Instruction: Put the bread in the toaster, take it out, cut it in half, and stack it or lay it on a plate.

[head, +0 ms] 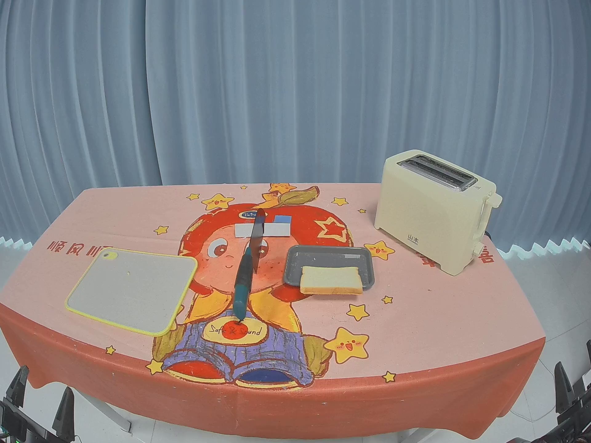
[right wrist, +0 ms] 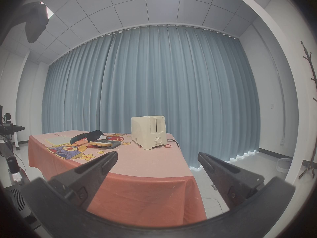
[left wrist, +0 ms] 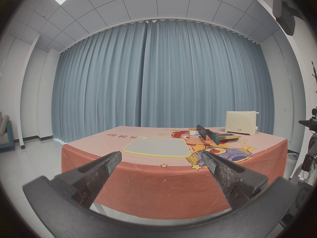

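Observation:
A slice of bread (head: pixel 331 280) lies in a dark grey tray (head: pixel 329 257) at the middle of the table. The cream toaster (head: pixel 434 210) stands at the back right with its slots empty. A knife (head: pixel 246 272) with a teal handle lies left of the tray, its blade tip resting on a small white and blue rest (head: pixel 263 229). A grey cutting board (head: pixel 132 289) with a yellow rim lies at the left. My left gripper (left wrist: pixel 161 159) is open, low in front of the table's left corner. My right gripper (right wrist: pixel 158 159) is open, low off the right corner, where the toaster (right wrist: pixel 149 132) shows beyond it.
The table wears a pink cloth (head: pixel 431 321) with a cartoon print and hangs over the front edge. A blue curtain (head: pixel 295 75) closes the back. Bare cloth lies in front of the tray and toaster.

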